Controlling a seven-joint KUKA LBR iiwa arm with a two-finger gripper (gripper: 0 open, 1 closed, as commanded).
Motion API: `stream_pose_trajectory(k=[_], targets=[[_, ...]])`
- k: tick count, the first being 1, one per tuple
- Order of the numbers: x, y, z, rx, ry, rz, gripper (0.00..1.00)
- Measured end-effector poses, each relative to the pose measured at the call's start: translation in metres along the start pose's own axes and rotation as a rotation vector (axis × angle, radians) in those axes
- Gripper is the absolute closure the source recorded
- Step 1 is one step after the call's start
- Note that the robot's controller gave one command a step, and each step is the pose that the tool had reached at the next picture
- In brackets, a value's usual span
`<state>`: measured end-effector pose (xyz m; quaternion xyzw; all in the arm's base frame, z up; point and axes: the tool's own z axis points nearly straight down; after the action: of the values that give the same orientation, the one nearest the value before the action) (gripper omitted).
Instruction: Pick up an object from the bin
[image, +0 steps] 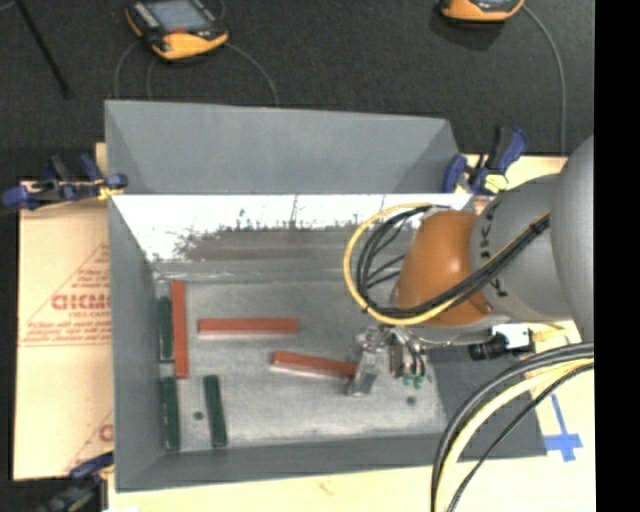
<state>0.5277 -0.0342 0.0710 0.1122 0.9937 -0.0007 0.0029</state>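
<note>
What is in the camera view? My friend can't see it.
A robot's gripper sits low at the right end of a slanted red stick in a grey bin. A second red stick lies beside it, and red and green sticks line the left wall.

A silver-grey arm (545, 250) carries a rounded orange cover (440, 265); yellow and black cables (349, 270) loop off its nine o'clock side.
</note>
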Motion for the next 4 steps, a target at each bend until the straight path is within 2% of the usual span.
stream_pose_trajectory(k=[1,2,3,4], targets=[[0.0,0.0,0.0,0.0,0.0,0.0,1.0],[-0.016,0.003,-0.169,-0.002,-0.004,0.055,1.0],[-0.015,0.002,-0.166,0.0,0.002,0.052,0.0],[-0.015,0.002,-0.166,0.0,0.002,0.052,0.0]])
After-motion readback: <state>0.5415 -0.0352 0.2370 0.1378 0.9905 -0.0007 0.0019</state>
